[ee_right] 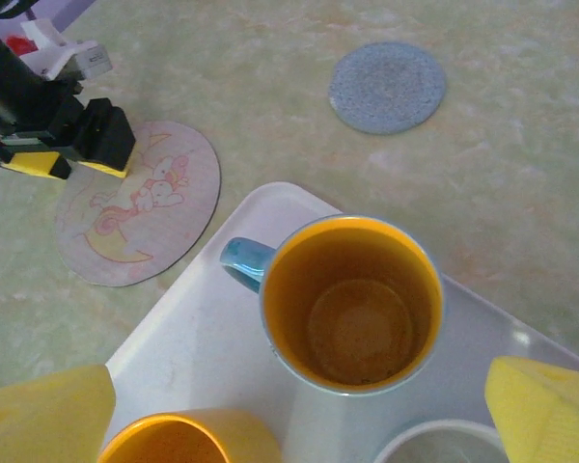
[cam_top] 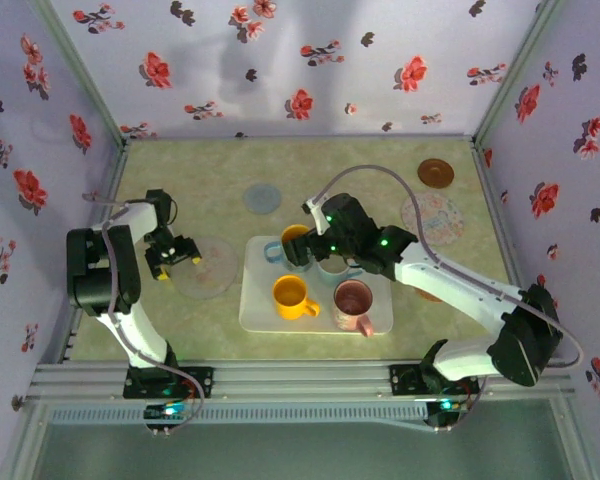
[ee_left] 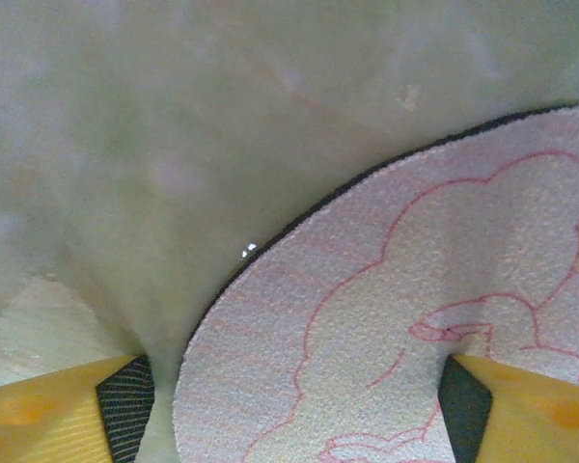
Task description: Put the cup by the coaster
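Note:
A blue cup with a yellow inside [ee_right: 352,304] stands upright on the white tray [ee_right: 203,328], its handle pointing left. My right gripper [ee_right: 299,415] hovers above it, open, with its yellow fingers [ee_right: 48,415] wide on either side and touching nothing. In the top view this gripper [cam_top: 305,245] sits over the cup [cam_top: 295,238] at the tray's far left corner. The pink picture coaster [ee_left: 415,318] lies flat on the table left of the tray [cam_top: 315,315]. My left gripper [ee_left: 294,415] is low over its left edge, open, with the rim between the fingers.
The tray also holds a yellow cup [cam_top: 292,296], a pink cup [cam_top: 353,303] and a white cup [ee_right: 434,444]. A blue-grey coaster [cam_top: 262,197] lies behind the tray. A brown coaster [cam_top: 435,172] and a patterned one [cam_top: 432,215] lie at the far right.

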Action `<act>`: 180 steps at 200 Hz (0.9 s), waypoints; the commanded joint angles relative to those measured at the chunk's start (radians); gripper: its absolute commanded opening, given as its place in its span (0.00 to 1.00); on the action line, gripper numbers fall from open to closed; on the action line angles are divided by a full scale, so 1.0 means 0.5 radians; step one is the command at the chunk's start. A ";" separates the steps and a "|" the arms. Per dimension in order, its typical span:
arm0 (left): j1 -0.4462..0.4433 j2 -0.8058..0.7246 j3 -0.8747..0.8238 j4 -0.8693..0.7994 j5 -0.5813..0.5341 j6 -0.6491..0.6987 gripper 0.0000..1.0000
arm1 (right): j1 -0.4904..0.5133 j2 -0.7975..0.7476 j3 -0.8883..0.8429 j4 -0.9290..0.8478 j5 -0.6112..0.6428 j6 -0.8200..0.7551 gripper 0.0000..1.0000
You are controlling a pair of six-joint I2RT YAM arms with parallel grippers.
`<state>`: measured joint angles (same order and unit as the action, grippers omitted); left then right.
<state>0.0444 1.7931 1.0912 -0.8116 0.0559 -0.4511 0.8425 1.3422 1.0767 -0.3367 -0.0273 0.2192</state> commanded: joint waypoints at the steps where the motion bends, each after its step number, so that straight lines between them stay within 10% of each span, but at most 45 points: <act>1: 0.001 0.131 -0.060 0.193 0.162 0.003 0.72 | 0.000 0.018 0.031 0.054 0.097 -0.038 0.99; 180: -0.009 0.113 0.265 -0.002 0.316 0.325 0.17 | -0.013 0.056 0.063 0.120 0.012 -0.009 1.00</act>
<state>0.0498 1.8297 1.1667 -0.8330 0.1520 -0.3153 0.8421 1.3598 1.0782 -0.2806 -0.0219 0.2203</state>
